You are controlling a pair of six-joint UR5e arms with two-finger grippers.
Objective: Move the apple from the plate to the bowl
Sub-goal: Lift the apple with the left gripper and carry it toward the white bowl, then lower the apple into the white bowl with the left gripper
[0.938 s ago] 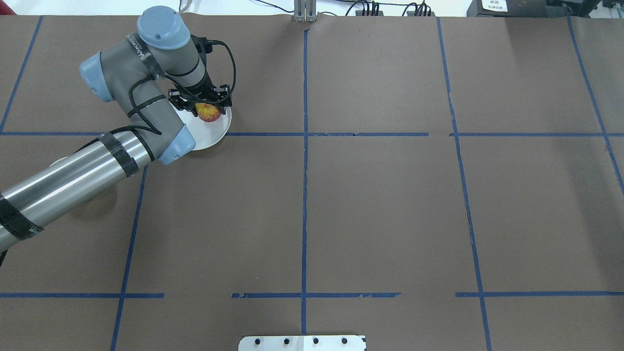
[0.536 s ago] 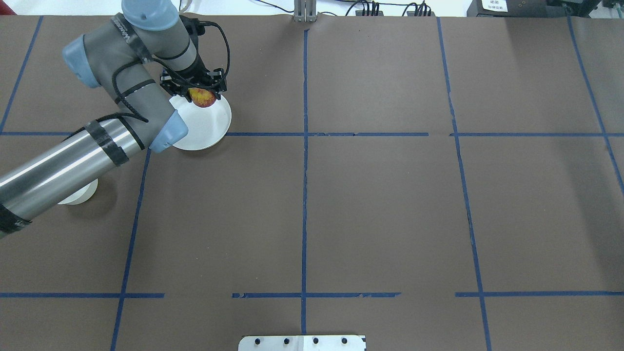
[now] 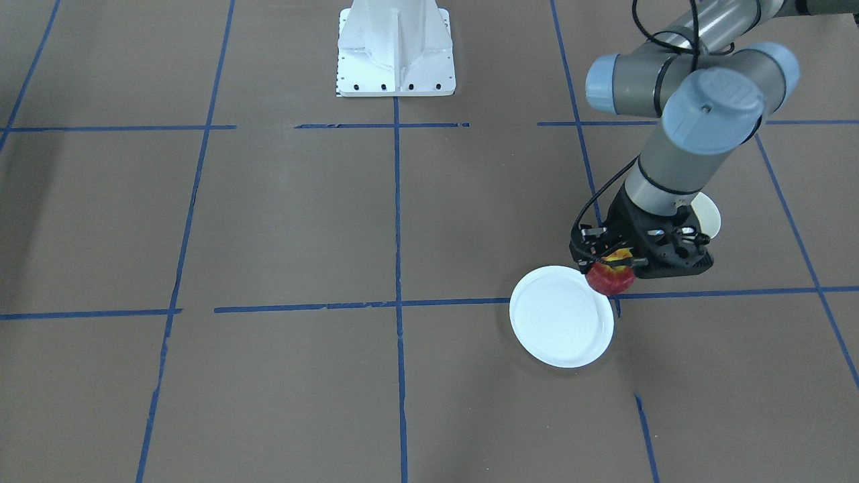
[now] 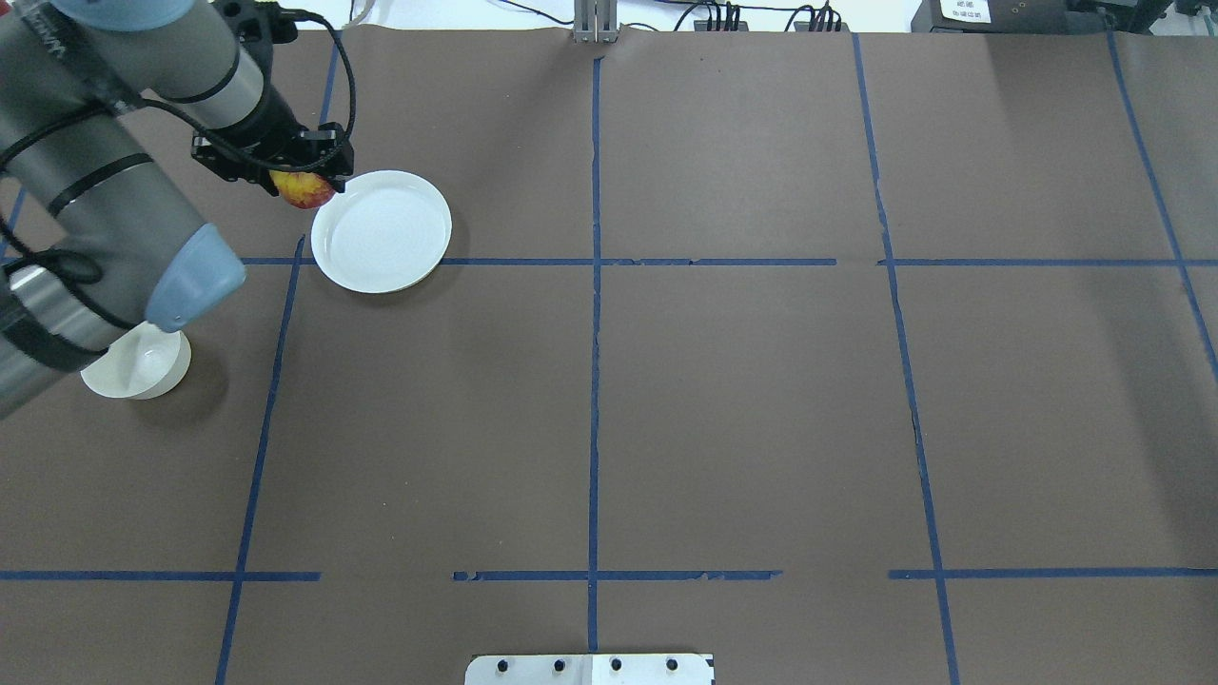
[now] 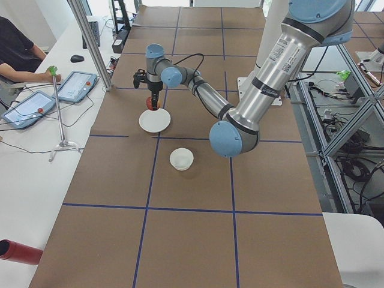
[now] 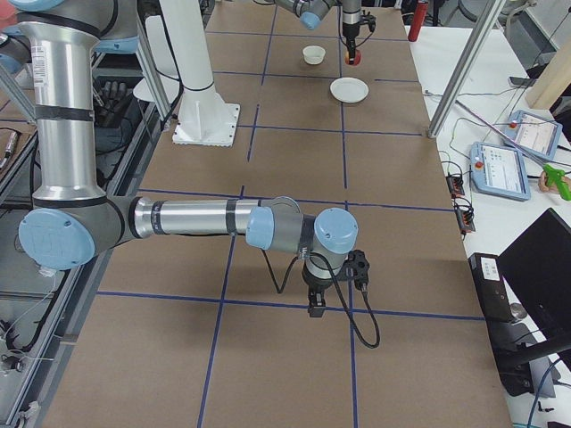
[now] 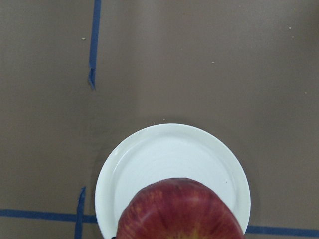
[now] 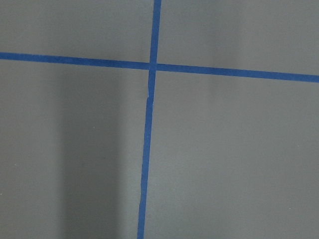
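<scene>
— What do we have in the left pincer [image 3: 612, 267]?

— We see it clamped on the apple [image 4: 304, 188], gripping it from above, with the red fruit hanging under the black fingers, off the table.

— And where does that put the apple?

— Up in the air by the rim of the plate [image 4: 383, 233]. Our wrist camera looks past the fruit onto the bare white plate below. Whether it hangs over the rim or just outside it, we cannot tell.

— The bowl [image 4: 138, 369]?

— It stands apart from the plate, on the side nearer the robot, partly under the left arm's elbow in our overhead view. We see nothing in it.

— The right pincer [image 6: 317, 301]?

— We catch it from the side only, pointing down some way above the table, well apart from the dishes. We cannot tell how far it is open. Its own camera shows us only a crossing of taped lines.

— What about the surface?

— Brown paper [image 4: 761, 409] covers the whole table, and blue tape [image 4: 594, 381] divides it into large rectangles. The tape is torn and gapped in places. A white pedestal [image 3: 394, 50] stands at the robot's edge.

— And the room?

— Beyond the far edge runs a white desk [image 5: 30, 174] with two tablets [image 5: 75, 86], cables and a slanting metal post [image 5: 90, 42]. A person [image 5: 18, 51] in dark clothes sits there. A red cylinder [image 5: 18, 252] lies at the desk's near end.
</scene>
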